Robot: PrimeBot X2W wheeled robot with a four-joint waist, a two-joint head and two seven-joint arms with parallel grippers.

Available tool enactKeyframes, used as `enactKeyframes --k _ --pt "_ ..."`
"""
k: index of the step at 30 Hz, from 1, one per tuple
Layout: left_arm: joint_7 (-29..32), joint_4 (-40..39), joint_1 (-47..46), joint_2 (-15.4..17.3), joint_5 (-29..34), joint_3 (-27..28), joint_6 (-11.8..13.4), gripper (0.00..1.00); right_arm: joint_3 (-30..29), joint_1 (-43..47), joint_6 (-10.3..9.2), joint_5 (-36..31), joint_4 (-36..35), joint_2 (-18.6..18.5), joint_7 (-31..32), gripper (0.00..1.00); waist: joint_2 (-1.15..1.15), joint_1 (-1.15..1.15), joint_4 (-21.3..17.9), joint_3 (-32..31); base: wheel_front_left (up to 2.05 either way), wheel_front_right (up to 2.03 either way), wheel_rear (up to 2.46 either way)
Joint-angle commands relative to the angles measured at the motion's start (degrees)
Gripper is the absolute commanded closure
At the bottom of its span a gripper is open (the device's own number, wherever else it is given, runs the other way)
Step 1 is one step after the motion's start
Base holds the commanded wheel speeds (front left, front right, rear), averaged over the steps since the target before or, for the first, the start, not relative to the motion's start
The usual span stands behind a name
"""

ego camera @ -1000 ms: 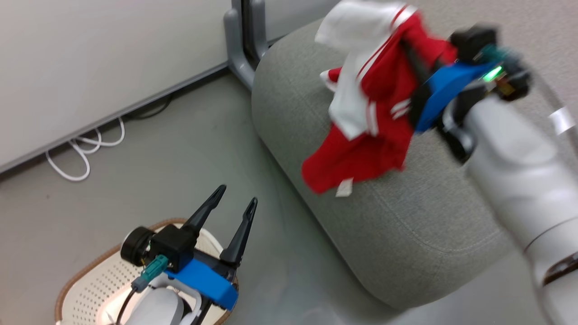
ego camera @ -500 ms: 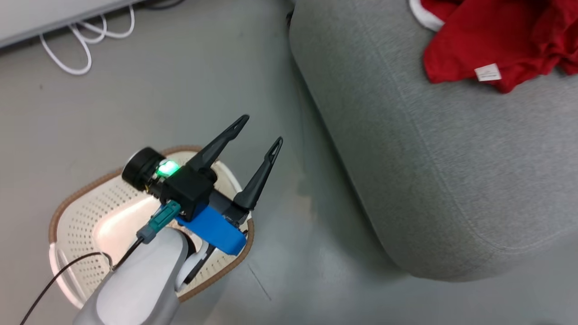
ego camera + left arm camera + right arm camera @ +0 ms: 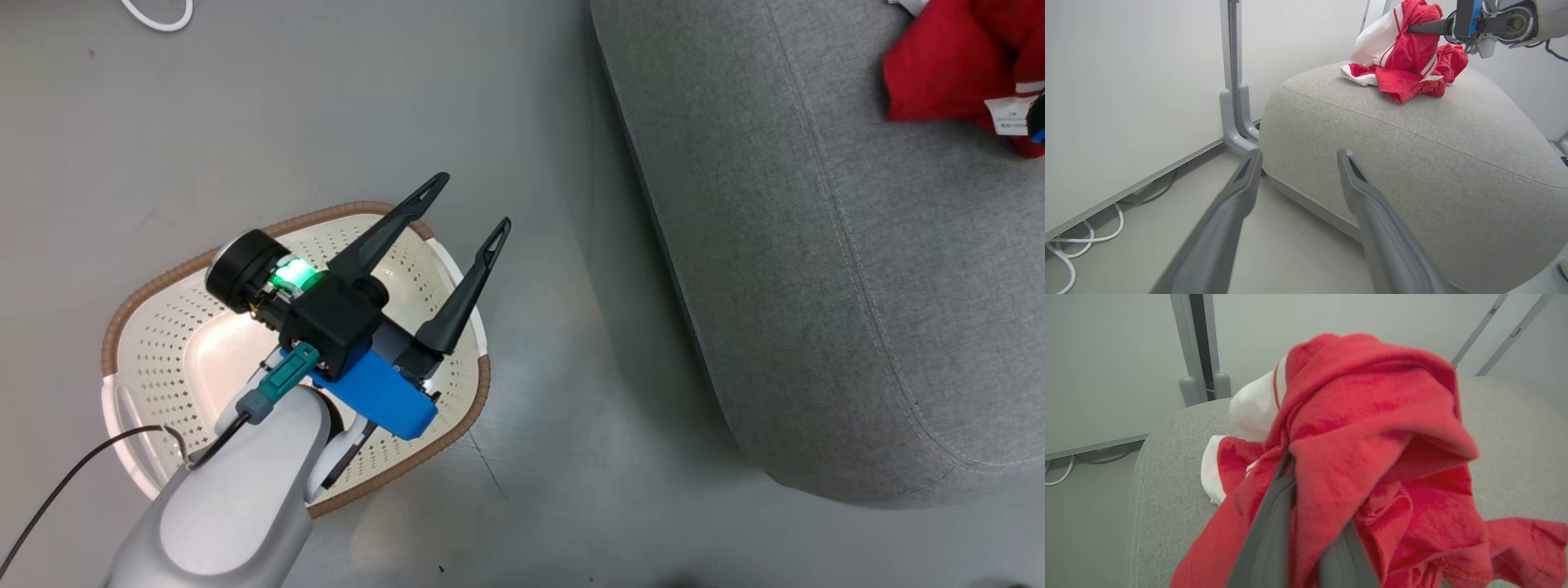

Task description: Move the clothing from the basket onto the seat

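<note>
The cream perforated basket [image 3: 163, 327] with a brown rim stands on the floor at the head view's lower left. Its bottom shows bare where my arm does not cover it. My left gripper [image 3: 476, 198] hangs open above its right side, holding nothing; its fingers [image 3: 1241, 192] point toward the seat. The light grey seat [image 3: 816, 245] fills the right. Red and white clothing [image 3: 939, 65] lies on its top. My right gripper [image 3: 1410, 28] is shut on a bunch of this clothing [image 3: 1404, 61], lifting part of it while the rest rests on the seat [image 3: 1412, 143]. Cloth [image 3: 1372, 416] drapes over that gripper [image 3: 1294, 465].
A white cable [image 3: 1086, 237] loops on the grey floor by the pale wall panel. A grey upright post [image 3: 1235, 102] stands behind the seat's left end. Open floor [image 3: 555, 286] separates basket and seat.
The head camera has swung down and left, so basket and seat shifted in the picture. The right gripper and clothing slid out toward the upper right. Both grippers keep their states.
</note>
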Motion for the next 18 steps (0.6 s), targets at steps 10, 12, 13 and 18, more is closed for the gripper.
enactKeyframes --k 10,12,13,18 --pt "-1.24 2.74 2.78 -0.99 -1.17 0.65 0.80 0.00 -1.76 4.07 -0.04 -5.44 -0.43 1.99 -0.26 0.00 0.00 -0.01 -0.02 -5.36 0.00 0.00 0.00" --pt "-1.42 3.29 3.82 -1.73 -1.65 0.95 0.91 0.00 -1.30 4.72 -0.04 -6.42 -0.37 2.00 -0.27 0.00 0.00 -0.01 0.33 -7.50 0.00 0.00 0.00" --pt "-1.47 3.60 4.44 -2.16 -2.00 1.18 0.91 0.00 -1.04 5.24 -0.04 -7.03 -0.51 1.93 -0.27 0.00 0.00 -0.01 0.52 -8.66 0.00 0.00 0.00" --pt "-1.41 3.60 8.80 -4.52 -3.46 3.44 0.71 0.00 0.38 8.70 -0.04 -9.21 -1.65 1.99 -0.19 0.00 0.00 -0.01 1.90 -15.32 0.00 0.00 0.00"
